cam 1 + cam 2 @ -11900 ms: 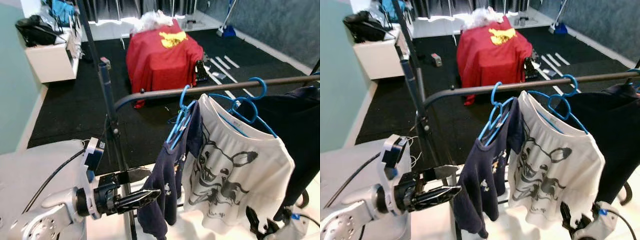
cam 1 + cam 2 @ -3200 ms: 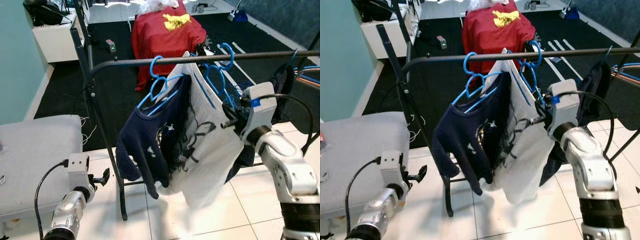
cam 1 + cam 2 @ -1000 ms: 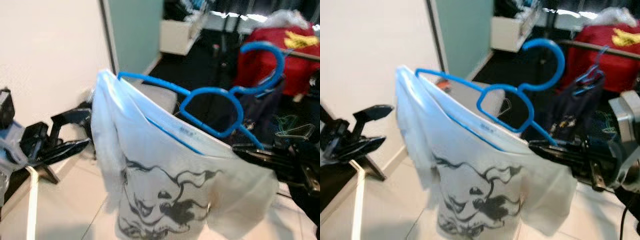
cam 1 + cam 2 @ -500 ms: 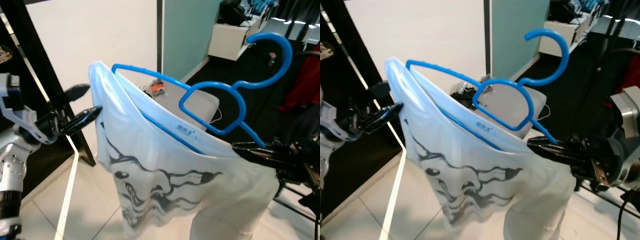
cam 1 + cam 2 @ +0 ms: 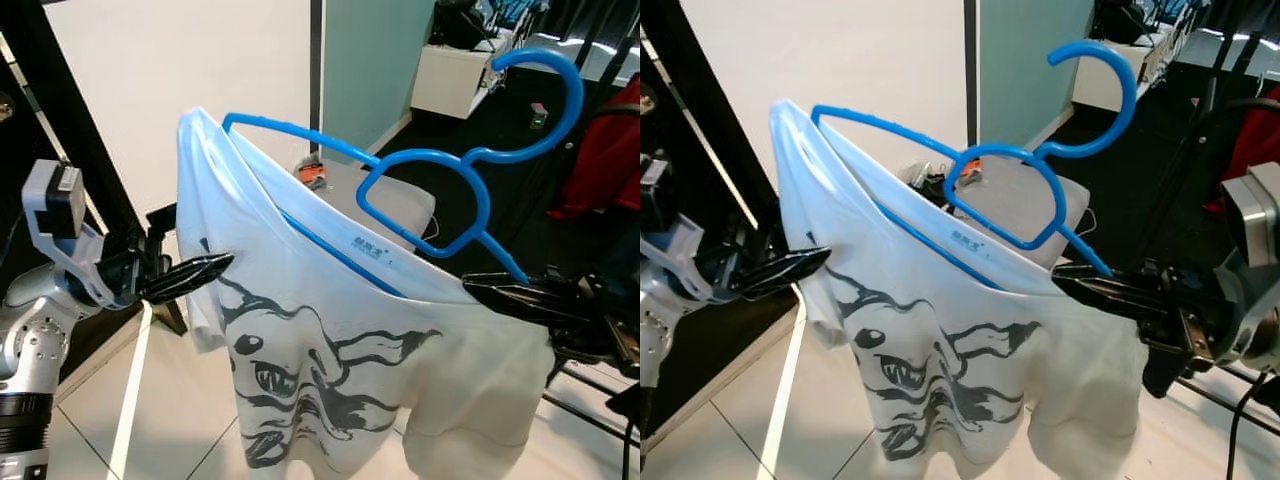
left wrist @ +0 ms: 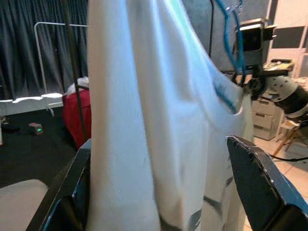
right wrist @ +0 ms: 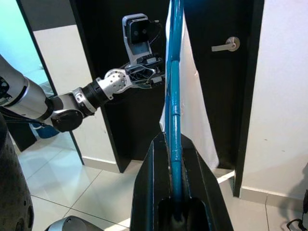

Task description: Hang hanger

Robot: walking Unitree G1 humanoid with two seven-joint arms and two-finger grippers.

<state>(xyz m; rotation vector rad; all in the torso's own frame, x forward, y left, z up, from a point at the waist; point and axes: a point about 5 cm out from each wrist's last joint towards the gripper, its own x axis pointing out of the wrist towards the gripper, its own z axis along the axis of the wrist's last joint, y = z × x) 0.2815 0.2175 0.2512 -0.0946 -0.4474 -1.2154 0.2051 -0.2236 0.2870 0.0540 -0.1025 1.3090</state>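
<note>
**Hanger in hand, rail not yet reached**

Hanger (image 5: pixel 430 190), blue and carrying the white printed shirt (image 5: pixel 330 370), sits in mid-air across the middle of your head view, hook up at about 1 o'clock and caught on nothing.

Starting at your 9 o'clock: the left gripper (image 5: pixel 195 272) is raised to the shirt's near shoulder. Its wrist camera shows the two black fingers (image 6: pixel 260 178) spread wide with the white cloth hanging between them, so read it as apart and steadying at most, not pinching.

Through the centre, the shirt drapes freely below the hanger bar, its dark cartoon print facing you, over pale floor tiles (image 5: pixel 170 440).

At your 3 o'clock, the right gripper (image 5: pixel 1090 283) carries the load. Its wrist view shows the fingers clamped together on the hanger's blue arm.

Progress, as I judge it: the pick-up is done and the hanger is held securely. Finding a rail, lifting the hook over it and letting go are all left. A dark doorframe (image 5: pixel 60 130) stands behind the left arm.
</note>
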